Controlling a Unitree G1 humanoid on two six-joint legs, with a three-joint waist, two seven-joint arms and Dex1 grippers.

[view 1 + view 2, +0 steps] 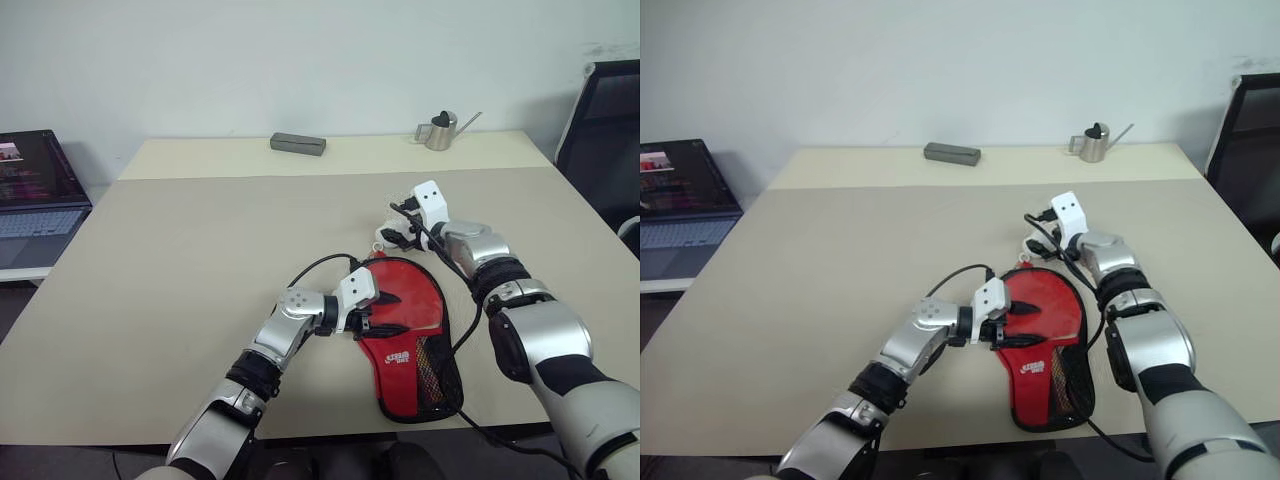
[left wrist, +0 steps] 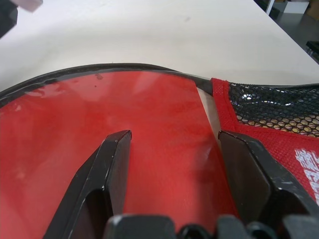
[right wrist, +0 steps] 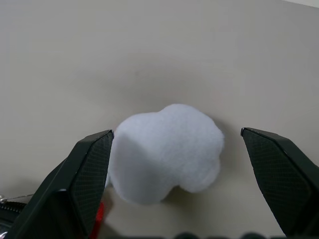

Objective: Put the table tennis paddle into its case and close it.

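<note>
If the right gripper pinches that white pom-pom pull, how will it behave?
The pom-pom looks fluffy, so it will probably squash between the open right gripper fingers. It likely weighs almost nothing. Pulling it should tug the soft case, which may slide.

Paddle handle hidden inside case (image 1: 408, 345); only part of red blade (image 2: 99, 139) exposed at open mouth, rest covered by fabric + left gripper (image 1: 372, 312). Lettering on case too small to read. Pom-pom (image 3: 167, 152) mostly screened by right gripper (image 1: 398, 228) in head views; in right wrist view its lower edge is inside the frame. Laptop (image 1: 35, 190) cropped at left edge, screen content unreadable. Chair (image 1: 605, 120) cropped at right edge. Dark box (image 1: 297, 144) at far table edge too small to identify. Whether left fingers (image 2: 107, 169) press on blade: can't tell.
</note>
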